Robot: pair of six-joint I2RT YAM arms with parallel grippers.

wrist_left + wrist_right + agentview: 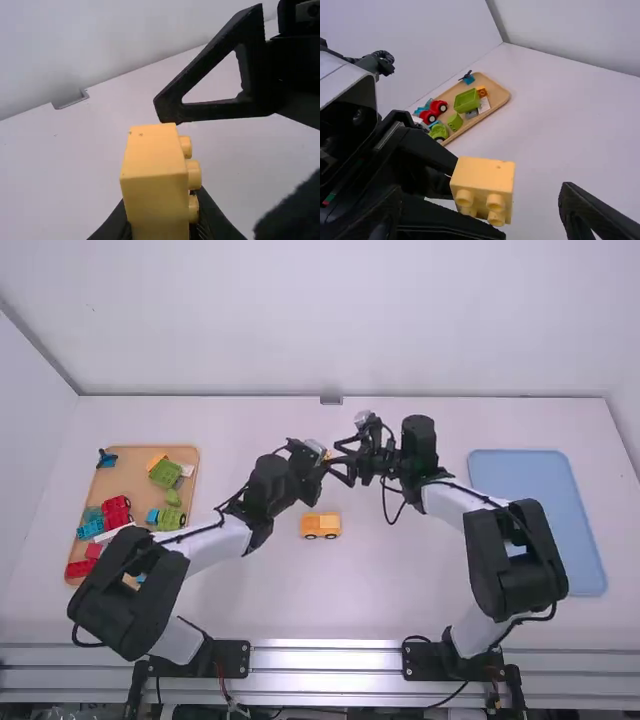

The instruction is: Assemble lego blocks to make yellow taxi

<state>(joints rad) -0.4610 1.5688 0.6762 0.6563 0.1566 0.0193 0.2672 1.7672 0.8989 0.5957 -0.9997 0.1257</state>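
The yellow-orange wheeled car (320, 525) stands on the table, nearer the camera than both grippers. My left gripper (319, 453) is shut on a small yellow block (327, 455) near the middle. In the left wrist view that gripper (161, 222) grips the studded yellow block (155, 182) from below, studs facing sideways. My right gripper (335, 455) faces it, open; in the right wrist view its fingers stand wide apart, and the gripper (480, 194) has the yellow block (482, 177) between them, with no contact visible.
At the left a wooden tray (135, 455) holds red, green, blue and orange blocks and wheeled pieces. A blue tray (540, 500) lies at the right. The two arms meet closely above the middle of the table.
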